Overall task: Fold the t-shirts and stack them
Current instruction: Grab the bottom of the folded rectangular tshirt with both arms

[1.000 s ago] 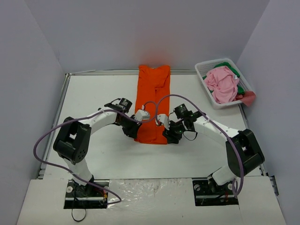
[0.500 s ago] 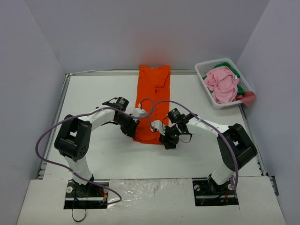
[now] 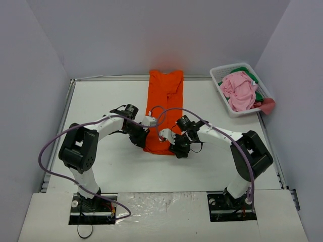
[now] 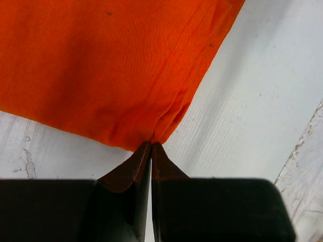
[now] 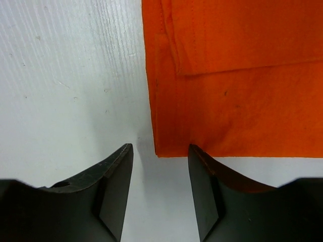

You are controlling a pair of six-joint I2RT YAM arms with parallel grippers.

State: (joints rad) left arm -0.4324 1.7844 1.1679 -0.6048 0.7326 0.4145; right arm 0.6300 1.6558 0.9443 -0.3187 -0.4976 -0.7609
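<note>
An orange t-shirt (image 3: 165,101) lies folded into a narrow strip down the middle of the white tabletop (image 3: 101,101). Its long axis runs straight away from the 2 arms, with its far end at the back edge and its near end between the 2 wrists.

The left pincer (image 3: 145,143) is pressed together on the near left corner of the strip. The left wrist view shows the left pincer (image 4: 151,146) nipping the cloth right at the stitched hem, where it bunches into a small pucker.

The right pincer (image 3: 175,149) stands spread and holds nothing. From its own camera the right pincer (image 5: 159,151) points at the near right corner, which sits just ahead of the gap between the fingers, with bare tabletop on the other side. That arm is the nearer to the free corner, and closing on it looks like the next step before the near end can be carried toward the far end.

The cloth is bright, flat and smooth, with layered fold edges and a few tiny dark specks. A pink t-shirt (image 3: 239,91) and a green t-shirt (image 3: 250,71) wait crumpled in the white basket (image 3: 218,86) at the far right.
</note>
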